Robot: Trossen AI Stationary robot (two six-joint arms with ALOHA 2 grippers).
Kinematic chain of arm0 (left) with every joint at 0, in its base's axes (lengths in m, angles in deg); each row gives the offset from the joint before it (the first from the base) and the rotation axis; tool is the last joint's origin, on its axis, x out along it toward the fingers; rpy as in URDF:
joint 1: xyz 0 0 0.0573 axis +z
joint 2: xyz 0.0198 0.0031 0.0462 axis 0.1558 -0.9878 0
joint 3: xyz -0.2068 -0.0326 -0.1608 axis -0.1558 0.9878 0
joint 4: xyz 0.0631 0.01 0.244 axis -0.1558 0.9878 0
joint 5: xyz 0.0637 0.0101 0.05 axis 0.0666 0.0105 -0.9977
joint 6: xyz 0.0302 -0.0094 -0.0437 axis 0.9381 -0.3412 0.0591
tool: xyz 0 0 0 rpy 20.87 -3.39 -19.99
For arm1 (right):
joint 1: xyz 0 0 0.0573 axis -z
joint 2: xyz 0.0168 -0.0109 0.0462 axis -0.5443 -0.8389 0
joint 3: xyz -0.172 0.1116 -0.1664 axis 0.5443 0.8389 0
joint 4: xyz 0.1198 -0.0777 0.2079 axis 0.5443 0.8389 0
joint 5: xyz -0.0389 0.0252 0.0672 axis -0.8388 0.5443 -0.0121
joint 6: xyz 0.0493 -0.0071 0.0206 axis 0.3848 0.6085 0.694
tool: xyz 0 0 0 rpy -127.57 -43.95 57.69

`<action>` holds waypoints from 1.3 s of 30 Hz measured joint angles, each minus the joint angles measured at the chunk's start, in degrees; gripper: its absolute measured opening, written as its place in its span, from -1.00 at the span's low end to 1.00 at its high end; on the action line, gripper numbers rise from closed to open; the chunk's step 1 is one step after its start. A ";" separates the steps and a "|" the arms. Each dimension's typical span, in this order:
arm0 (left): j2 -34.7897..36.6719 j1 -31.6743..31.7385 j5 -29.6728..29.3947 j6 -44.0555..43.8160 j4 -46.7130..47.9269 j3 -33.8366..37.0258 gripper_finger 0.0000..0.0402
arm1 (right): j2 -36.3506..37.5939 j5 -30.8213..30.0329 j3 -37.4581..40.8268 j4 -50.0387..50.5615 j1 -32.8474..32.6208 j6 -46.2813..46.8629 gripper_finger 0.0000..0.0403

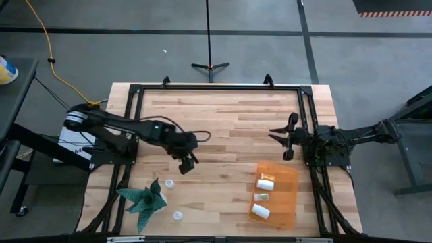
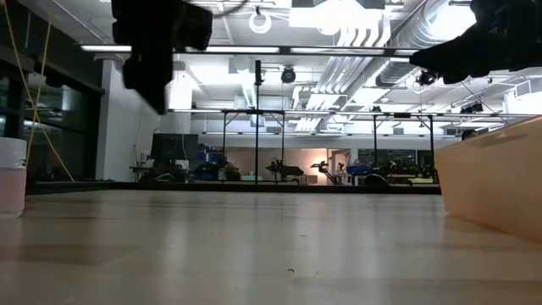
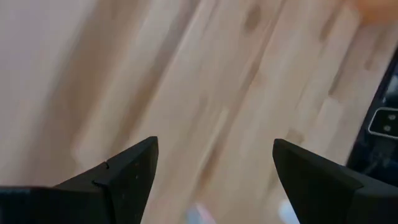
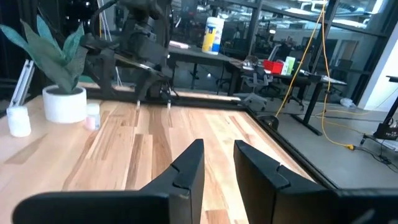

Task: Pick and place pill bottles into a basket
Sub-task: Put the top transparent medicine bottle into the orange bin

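Three white pill bottles (image 1: 265, 182) lie inside the orange basket (image 1: 289, 177) at the near right. Two more bottles stand on the table near the green plant: one (image 1: 169, 183) beside it and one (image 1: 177, 216) near the front edge. My left gripper (image 1: 187, 162) hangs above bare wood left of centre, between the plant and the basket. It is wide open and empty in its wrist view (image 3: 214, 168). My right gripper (image 1: 278, 135) waits at the right, beyond the basket's far end. Its fingers (image 4: 219, 155) stand a narrow gap apart and hold nothing.
The spiky green plant (image 1: 144, 198) in a white pot stands at the near left, close to the two loose bottles. A black frame (image 1: 216, 86) runs round the table's far and side edges. Bare wood lies between the plant and the basket.
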 joint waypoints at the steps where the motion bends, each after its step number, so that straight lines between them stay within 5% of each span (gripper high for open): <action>1: -1.53 -0.05 1.97 -2.38 1.54 -0.70 0.75 | 0.00 0.02 0.00 0.59 0.02 0.00 -0.61; 12: -11.45 -3.15 13.21 -20.83 10.78 -2.35 0.75 | 0.00 0.86 0.00 3.76 0.01 -1.46 -0.61; 27: -11.56 -12.42 9.71 -37.52 13.00 -2.32 0.75 | 0.00 0.87 0.00 4.48 0.02 -4.04 -0.61; 39: -14.17 -13.19 6.28 -34.60 15.11 -2.20 0.75 | 0.01 0.89 0.00 4.46 0.00 -4.04 -0.61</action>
